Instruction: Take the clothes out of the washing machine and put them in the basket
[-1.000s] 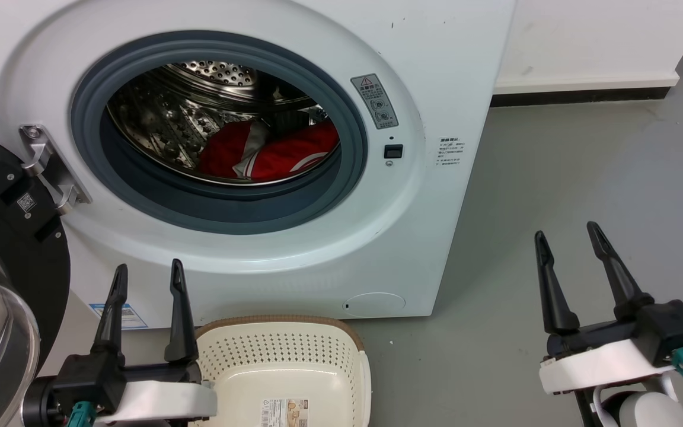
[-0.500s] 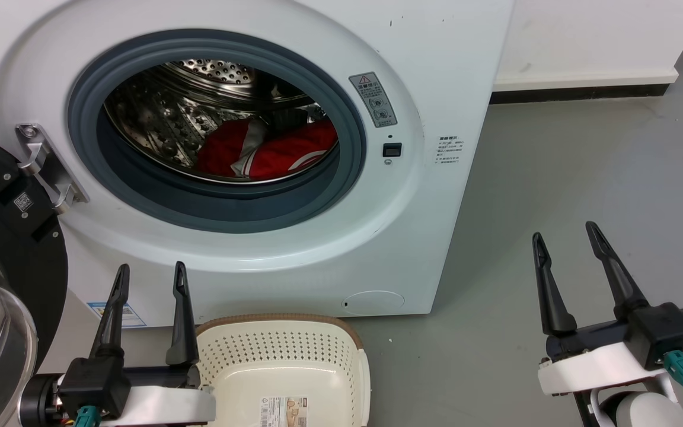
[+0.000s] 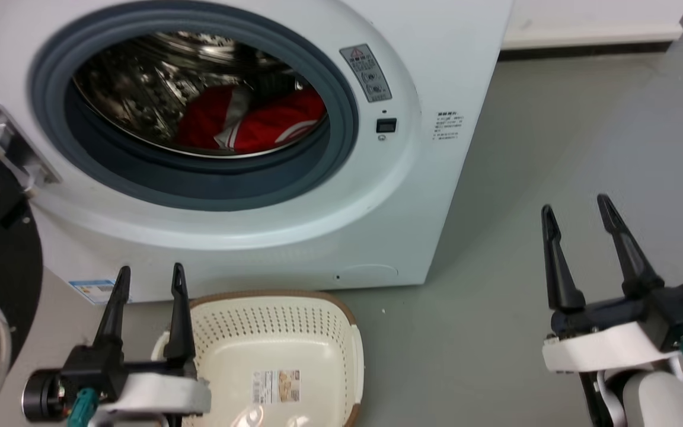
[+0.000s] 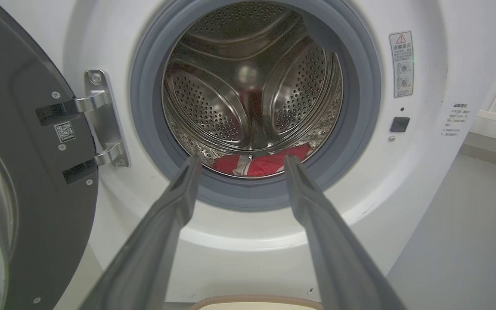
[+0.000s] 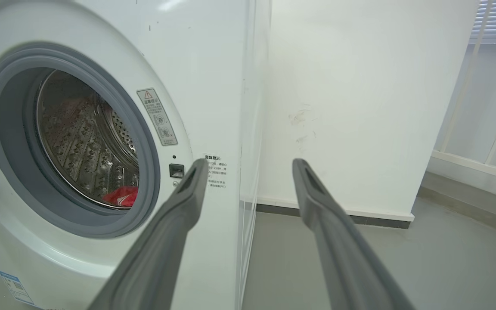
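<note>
I see the clothes heaped low in the drum of the washing machine, their long side running across the opening. My left gripper, fingers spread and empty, points straight at them from beside the left rim of the basket, so it's the nearer one. My right gripper, equally spread and empty, stands off past the machine's right edge.
</note>
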{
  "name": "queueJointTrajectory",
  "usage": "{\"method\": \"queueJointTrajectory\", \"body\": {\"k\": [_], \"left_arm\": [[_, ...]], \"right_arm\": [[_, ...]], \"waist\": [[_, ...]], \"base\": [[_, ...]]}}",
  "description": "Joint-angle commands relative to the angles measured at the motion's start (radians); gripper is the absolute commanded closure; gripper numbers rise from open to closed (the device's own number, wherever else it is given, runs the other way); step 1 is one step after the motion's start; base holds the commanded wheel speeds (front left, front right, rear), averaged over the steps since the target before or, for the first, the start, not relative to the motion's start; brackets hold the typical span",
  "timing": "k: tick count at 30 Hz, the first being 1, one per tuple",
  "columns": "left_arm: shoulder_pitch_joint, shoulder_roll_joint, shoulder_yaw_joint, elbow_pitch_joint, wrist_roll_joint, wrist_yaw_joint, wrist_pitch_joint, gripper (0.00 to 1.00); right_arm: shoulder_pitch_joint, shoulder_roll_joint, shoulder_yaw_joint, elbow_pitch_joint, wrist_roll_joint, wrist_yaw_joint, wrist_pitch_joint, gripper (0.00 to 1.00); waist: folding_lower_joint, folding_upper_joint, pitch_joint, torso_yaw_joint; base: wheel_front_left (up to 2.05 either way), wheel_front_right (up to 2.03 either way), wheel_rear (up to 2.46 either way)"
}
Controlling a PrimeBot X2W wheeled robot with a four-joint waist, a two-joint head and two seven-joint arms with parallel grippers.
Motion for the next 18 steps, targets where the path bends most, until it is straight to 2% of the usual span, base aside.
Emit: {"method": "queueJointTrajectory", "body": {"k": [1, 5, 6, 11, 14, 18], "left_arm": [[-0.042, 0.001, 0.007, 0.016, 0.01, -0.013, -0.003, 0.0], [-0.14, 0.038, 0.03, 0.064, 0.023, -0.045, -0.003, 0.0], [-0.14, 0.038, 0.03, 0.064, 0.023, -0.045, -0.003, 0.0], [-0.323, 0.112, 0.061, 0.169, -0.006, -0.071, -0.003, 0.0], [-0.45, 0.185, 0.053, 0.264, -0.026, -0.078, -0.003, 0.0], [-0.651, 0.299, -0.012, 0.414, -0.053, -0.081, 0.014, 0.0]], "right_arm": [[-0.026, 0.003, 0.002, -0.011, 0.003, -0.001, -0.002, 0.0], [-0.075, 0.003, -0.014, -0.04, -0.002, -0.001, -0.002, 0.0], [-0.075, 0.003, -0.014, -0.04, -0.002, -0.001, -0.002, 0.0], [-0.131, 0.003, -0.029, -0.061, 0.008, -0.001, -0.002, 0.0], [-0.159, 0.003, -0.038, -0.08, 0.02, -0.001, -0.002, 0.0], [-0.188, 0.004, -0.051, -0.096, 0.039, -0.001, -0.002, 0.0]], "waist": [[0.0, 0.0, 0.057, -0.022], [0.0, 0.0, 0.167, -0.048], [0.0, 0.0, 0.167, -0.048], [0.0, 0.0, 0.293, -0.083], [0.0, 0.0, 0.373, -0.11], [0.0, 0.0, 0.462, -0.135]], "base": [[0.0, 0.0, 0.0], [0.0, 0.0, 0.0], [0.0, 0.0, 0.0], [0.0, 0.0, 0.0], [0.0, 0.0, 0.0], [0.0, 0.0, 0.0]]}}
